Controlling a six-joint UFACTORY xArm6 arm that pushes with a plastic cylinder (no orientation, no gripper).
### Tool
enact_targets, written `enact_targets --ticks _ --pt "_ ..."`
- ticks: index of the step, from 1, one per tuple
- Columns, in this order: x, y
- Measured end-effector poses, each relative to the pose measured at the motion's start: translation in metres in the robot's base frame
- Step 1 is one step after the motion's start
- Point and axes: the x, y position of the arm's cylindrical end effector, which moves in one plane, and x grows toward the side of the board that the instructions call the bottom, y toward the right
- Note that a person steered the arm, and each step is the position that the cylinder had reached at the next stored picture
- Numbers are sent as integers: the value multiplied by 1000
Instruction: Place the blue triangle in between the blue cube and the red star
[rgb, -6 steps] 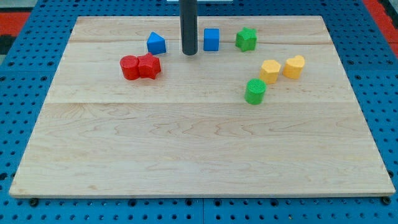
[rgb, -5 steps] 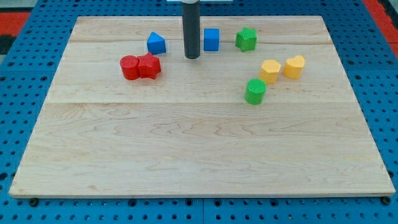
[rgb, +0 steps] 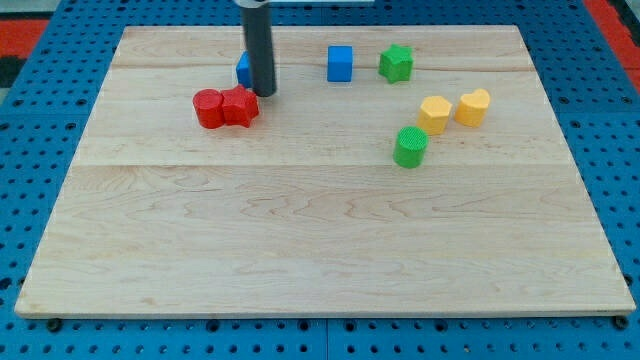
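Note:
The blue triangle (rgb: 242, 69) sits near the view's top left, mostly hidden behind the dark rod. My tip (rgb: 263, 93) rests just at the triangle's right, close above the red star (rgb: 240, 105). A red cylinder (rgb: 208, 108) touches the star's left side. The blue cube (rgb: 340, 63) stands to the right of the tip, apart from it.
A green star-like block (rgb: 396, 63) sits right of the blue cube. Two yellow blocks (rgb: 434, 113) (rgb: 473, 106) and a green cylinder (rgb: 410, 146) lie at the view's right. The wooden board (rgb: 320, 250) ends on a blue pegboard.
My tip has moved left, from beside the blue cube to the blue triangle's right side, now covering part of it. No block has visibly shifted.

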Motion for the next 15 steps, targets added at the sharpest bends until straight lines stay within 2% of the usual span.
enact_targets --ticks 2,3,5,8,10,11,15 --pt "-18 -66" --pt "-34 -70" --pt "-40 -59" --pt "-18 -4" --pt "-58 -17" --pt "-62 -15" --pt "-6 16"
